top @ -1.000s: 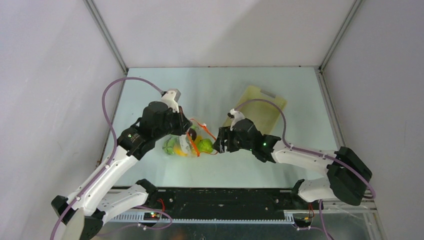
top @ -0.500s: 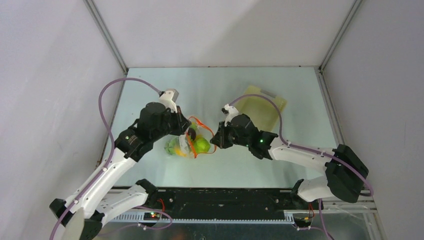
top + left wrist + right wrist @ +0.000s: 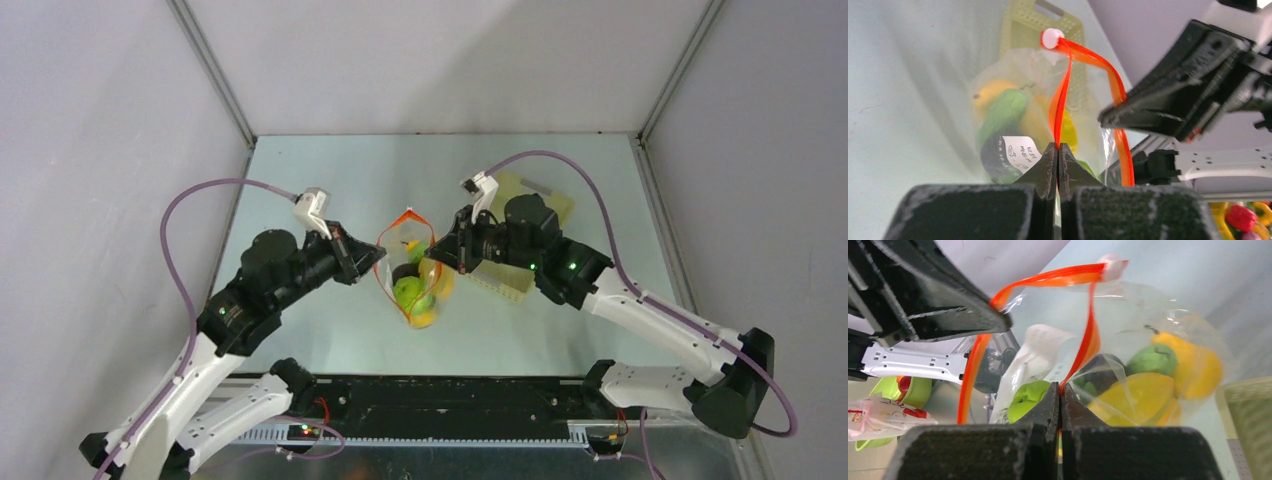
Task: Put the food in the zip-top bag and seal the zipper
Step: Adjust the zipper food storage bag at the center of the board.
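Note:
The clear zip-top bag (image 3: 412, 285) hangs above the table between both grippers, its mouth up and spread open. Inside lies the food: a green piece (image 3: 410, 291), a yellow-orange piece (image 3: 424, 318) and a dark one (image 3: 404, 270). The red-orange zipper (image 3: 392, 225) forms a loop with its white slider (image 3: 1050, 37) at the far end. My left gripper (image 3: 1058, 148) is shut on one side of the zipper (image 3: 1062, 95). My right gripper (image 3: 1060, 388) is shut on the other side of the zipper (image 3: 1091, 332). Green and yellow food (image 3: 1143, 390) shows through the plastic.
The pale yellow lattice basket (image 3: 548, 203) lies on the table at the back right, partly under the right arm. The enclosure's walls close in the table's left, right and far sides. Loose toys (image 3: 1243, 217) lie beyond the table's edge.
The right gripper has closed on the zipper strip. Both arms have lifted the bag off the table and turned it, so it now hangs with its mouth up and stretched between them.

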Controlling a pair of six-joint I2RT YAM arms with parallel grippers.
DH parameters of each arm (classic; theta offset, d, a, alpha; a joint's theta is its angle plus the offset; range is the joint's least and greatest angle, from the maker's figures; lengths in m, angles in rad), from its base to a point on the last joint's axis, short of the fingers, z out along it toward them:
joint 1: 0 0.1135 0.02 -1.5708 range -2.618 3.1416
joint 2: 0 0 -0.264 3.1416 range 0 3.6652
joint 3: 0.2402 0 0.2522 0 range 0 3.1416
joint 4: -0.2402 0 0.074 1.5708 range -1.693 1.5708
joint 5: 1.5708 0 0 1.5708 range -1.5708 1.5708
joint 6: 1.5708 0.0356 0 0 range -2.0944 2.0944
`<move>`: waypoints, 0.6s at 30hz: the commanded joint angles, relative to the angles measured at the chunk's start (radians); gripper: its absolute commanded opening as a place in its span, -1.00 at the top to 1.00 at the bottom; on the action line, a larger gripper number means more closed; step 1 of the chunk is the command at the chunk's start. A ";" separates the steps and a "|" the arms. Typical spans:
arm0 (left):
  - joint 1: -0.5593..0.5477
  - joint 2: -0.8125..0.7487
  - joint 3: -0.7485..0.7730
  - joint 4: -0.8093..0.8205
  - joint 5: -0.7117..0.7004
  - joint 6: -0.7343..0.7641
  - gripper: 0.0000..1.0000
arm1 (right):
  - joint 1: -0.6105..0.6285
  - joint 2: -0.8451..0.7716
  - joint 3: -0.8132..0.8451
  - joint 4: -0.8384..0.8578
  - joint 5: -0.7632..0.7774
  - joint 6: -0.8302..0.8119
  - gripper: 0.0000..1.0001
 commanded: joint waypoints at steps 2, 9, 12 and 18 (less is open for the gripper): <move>-0.066 -0.055 -0.042 0.123 0.018 -0.089 1.00 | -0.052 -0.035 0.047 -0.074 -0.110 -0.026 1.00; -0.215 0.015 -0.068 0.190 -0.036 -0.093 1.00 | -0.054 0.005 0.047 -0.085 -0.182 -0.136 1.00; -0.258 0.047 -0.081 0.239 -0.056 -0.097 1.00 | -0.056 0.024 0.047 -0.078 -0.199 -0.169 1.00; -0.377 0.071 -0.123 0.347 -0.214 -0.136 1.00 | -0.103 0.043 0.081 -0.110 -0.296 -0.208 1.00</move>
